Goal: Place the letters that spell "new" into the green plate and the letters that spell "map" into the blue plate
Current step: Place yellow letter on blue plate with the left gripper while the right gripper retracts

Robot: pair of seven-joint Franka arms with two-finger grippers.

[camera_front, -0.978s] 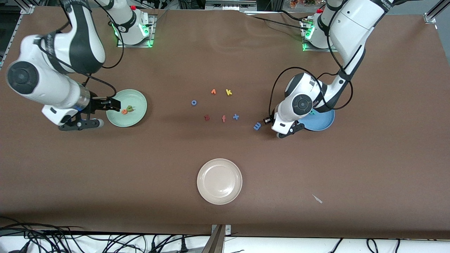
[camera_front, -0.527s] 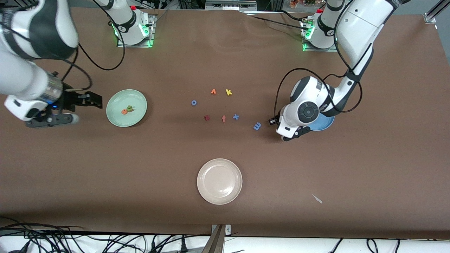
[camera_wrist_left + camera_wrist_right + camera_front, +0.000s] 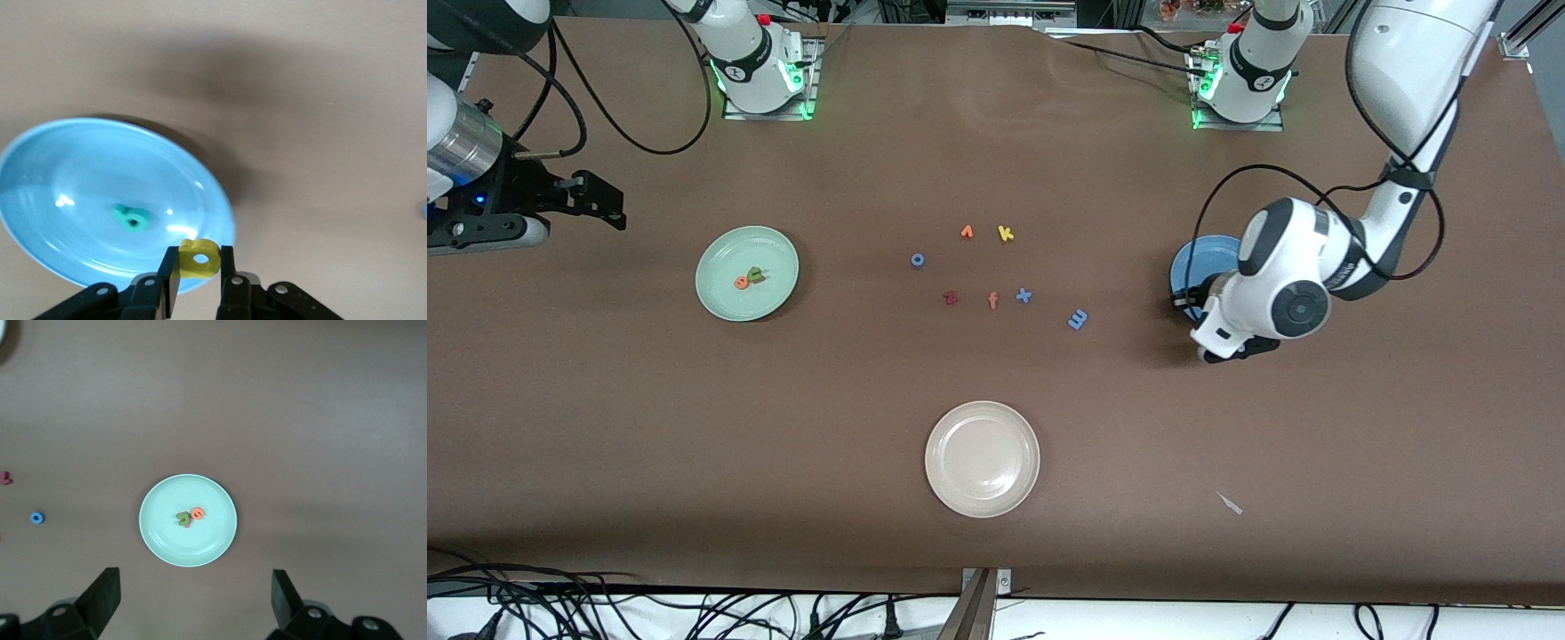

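I see a brown-covered bench. My left gripper pinches the small yellow foam a over the round blue plate; my right gripper hangs wide, empty, near the round mint-green plate.

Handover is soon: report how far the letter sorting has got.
Done: green n and orange e lie in the green plate; teal p lies in the blue plate. In hand: the left gripper holds the yellow a over that plate's rim. Left: blue m on the table, among other letters; the w I cannot find. Right gripper open, waiting.
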